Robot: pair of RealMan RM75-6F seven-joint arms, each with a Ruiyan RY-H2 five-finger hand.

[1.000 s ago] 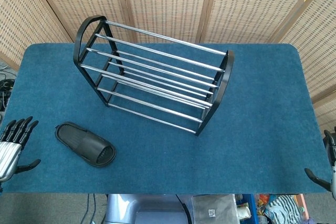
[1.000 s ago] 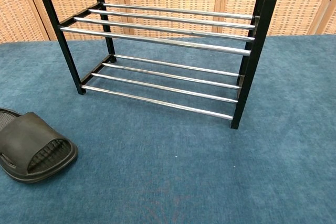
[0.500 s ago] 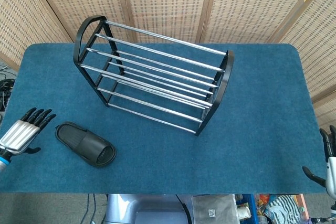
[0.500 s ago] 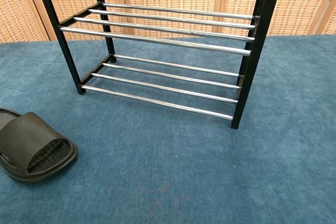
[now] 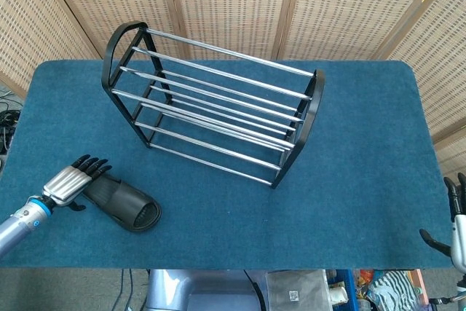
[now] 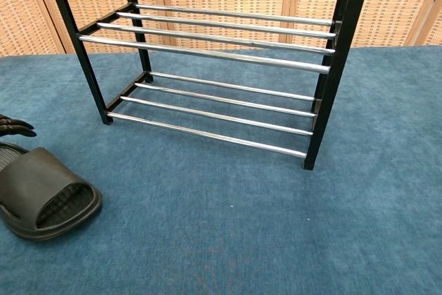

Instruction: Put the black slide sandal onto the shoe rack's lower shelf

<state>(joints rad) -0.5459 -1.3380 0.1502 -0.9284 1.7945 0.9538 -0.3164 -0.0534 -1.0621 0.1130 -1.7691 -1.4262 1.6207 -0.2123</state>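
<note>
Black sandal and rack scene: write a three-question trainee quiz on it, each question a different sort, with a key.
1. True or false: the black slide sandal already lies on the lower shelf of the shoe rack.
2. Multiple choice: which hand is over the sandal's heel end? A) left hand B) right hand C) neither.
3. Fill the blank: in the head view, the sandal lies on the blue table to the ____ of the rack's front.

Key: 1 false, it lies on the table, apart from the rack. 2 A, fingers spread, not gripping it; the right hand is at the far right table edge. 3 left.
</note>
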